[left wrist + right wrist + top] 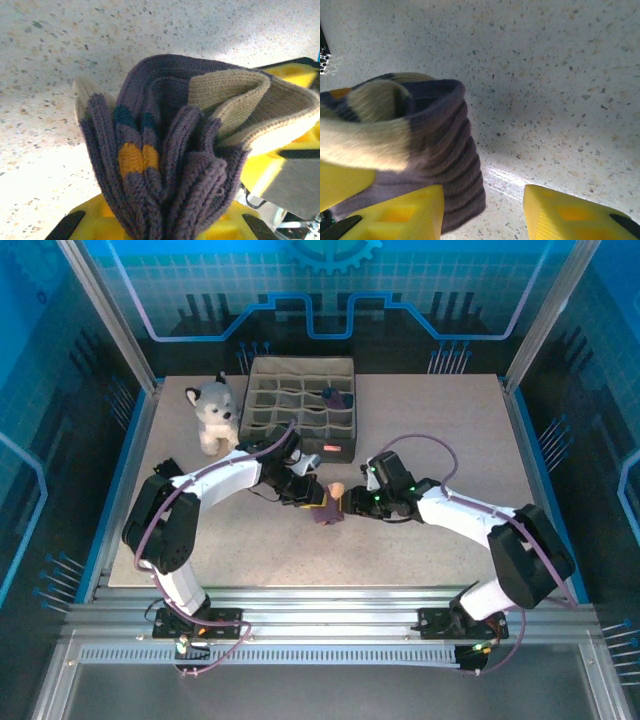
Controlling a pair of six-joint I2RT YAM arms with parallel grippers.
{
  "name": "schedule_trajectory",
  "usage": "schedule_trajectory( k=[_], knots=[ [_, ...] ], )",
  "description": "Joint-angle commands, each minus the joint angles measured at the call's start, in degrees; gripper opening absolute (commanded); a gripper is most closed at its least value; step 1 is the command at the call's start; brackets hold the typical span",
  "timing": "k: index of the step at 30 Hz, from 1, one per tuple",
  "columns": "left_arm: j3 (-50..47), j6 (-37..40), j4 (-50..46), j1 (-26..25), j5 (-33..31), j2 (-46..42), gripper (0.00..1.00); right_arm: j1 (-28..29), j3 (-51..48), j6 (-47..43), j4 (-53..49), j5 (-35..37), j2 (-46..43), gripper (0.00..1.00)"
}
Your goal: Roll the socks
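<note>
Pinching the bunched purple knit socks (165, 150), the left gripper (160, 227) is nearly closed, while the right gripper (484, 212) gapes half open beside them, empty.

There are two socks (326, 510), gathered into one bundle: one purple with navy and orange marks (132, 155), and one purple with a tan end (240, 95). One grey-and-white plush husky (214, 412) and one grey organiser box (262, 390) are on the one speckled table (430, 410). The box's compartments are too small to count surely; one dark bundle (333, 396) lies in them. There are two arms, the left arm (215, 480) and the right arm (460, 512). There are two grippers, the left gripper (312, 502) and the right gripper (350, 504), each with two yellow fingers (395, 212).
</note>
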Motion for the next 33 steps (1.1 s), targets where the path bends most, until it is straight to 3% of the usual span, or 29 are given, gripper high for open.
schedule_trajectory(
  k=[1,11,20,26,33],
  knots=[
    [1.18,1.78,-1.98,0.20,3.88,1.35,0.00,0.71,-1.13,1.42,4.08,-2.16,1.44,0.45],
    [3.46,4.30,-6.88,0.78,-0.68,1.48,0.00,1.33,-0.66,1.52,3.18,-0.28,3.01,0.42],
    [6.16,7.22,-6.61,5.50,-3.63,-2.79,0.00,0.19,7.57,-3.85,-7.12,6.78,0.39,0.43],
    [10.61,10.44,-6.87,7.34,-11.23,-5.03,0.00,-1.08,18.46,-6.89,-10.92,8.89,6.15,0.46],
    [18.81,14.70,-4.11,8.27,-23.44,-5.36,0.00,-4.26,45.46,-12.95,-22.82,11.48,21.94,0.52]
  ],
)
